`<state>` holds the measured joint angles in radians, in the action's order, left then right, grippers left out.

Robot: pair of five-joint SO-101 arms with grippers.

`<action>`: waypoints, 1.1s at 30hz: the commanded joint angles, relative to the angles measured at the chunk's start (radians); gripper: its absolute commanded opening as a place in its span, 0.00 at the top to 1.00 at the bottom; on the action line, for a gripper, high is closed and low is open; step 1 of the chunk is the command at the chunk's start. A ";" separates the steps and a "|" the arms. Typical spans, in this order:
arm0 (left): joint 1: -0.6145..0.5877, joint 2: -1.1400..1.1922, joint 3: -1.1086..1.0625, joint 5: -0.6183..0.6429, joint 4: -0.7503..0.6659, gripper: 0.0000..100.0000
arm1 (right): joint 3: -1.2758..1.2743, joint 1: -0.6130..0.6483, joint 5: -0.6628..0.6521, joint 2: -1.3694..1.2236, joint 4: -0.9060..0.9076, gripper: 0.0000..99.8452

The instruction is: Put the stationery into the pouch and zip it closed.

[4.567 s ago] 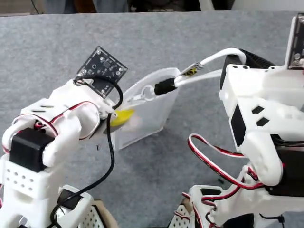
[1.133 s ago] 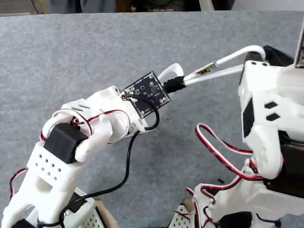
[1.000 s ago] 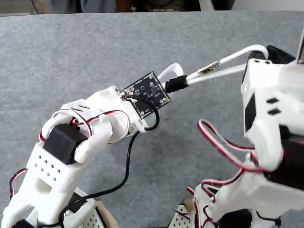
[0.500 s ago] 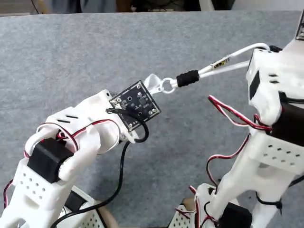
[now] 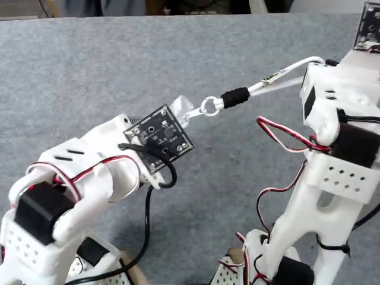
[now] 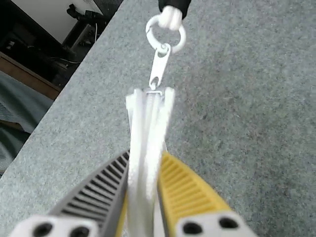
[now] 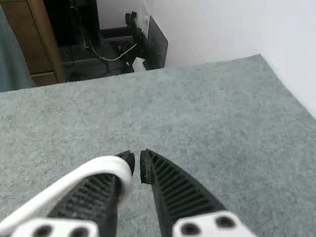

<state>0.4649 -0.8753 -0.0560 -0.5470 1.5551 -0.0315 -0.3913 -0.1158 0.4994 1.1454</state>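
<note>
My left gripper [image 6: 145, 159], with one grey and one yellow finger, is shut on the edge of the clear white pouch [image 6: 147, 123]. In the high view a corner of the pouch [image 5: 181, 108] sticks out from under the left wrist's camera board [image 5: 157, 138]. The zipper pull [image 6: 159, 69] sits at the pouch's end. It hangs on a ring [image 5: 208, 107] with a black sleeve [image 5: 234, 97] and a white cord loop [image 5: 284, 74] stretched straight to the right arm. My right gripper [image 7: 137, 160] is shut on that cord [image 7: 94, 175], which curls over one black finger. The stationery is hidden.
Grey felt [image 5: 89, 65] covers the whole table, with free room along its far and left sides. The right arm's body and red wires [image 5: 285, 133] stand at the right. Beyond the table edge are dark furniture and cables [image 7: 98, 44].
The pouch stood open 4.6 s ago; now only its edge shows. In the last second the left arm drew back towards the near left and the right arm shifted, stretching the cord.
</note>
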 commanded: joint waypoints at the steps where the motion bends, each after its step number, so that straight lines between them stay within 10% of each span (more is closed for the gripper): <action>1: -0.004 -0.035 0.084 0.011 0.032 0.97 | -0.067 -0.058 -0.009 -0.007 -0.097 0.99; 33: -0.004 -0.031 0.242 0.112 0.055 0.97 | -0.489 -0.061 -0.009 -0.007 -0.434 0.99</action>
<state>0.4664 -0.8677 0.1051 -0.4457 1.5919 -0.5531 -0.3882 -0.1097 0.5025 0.7403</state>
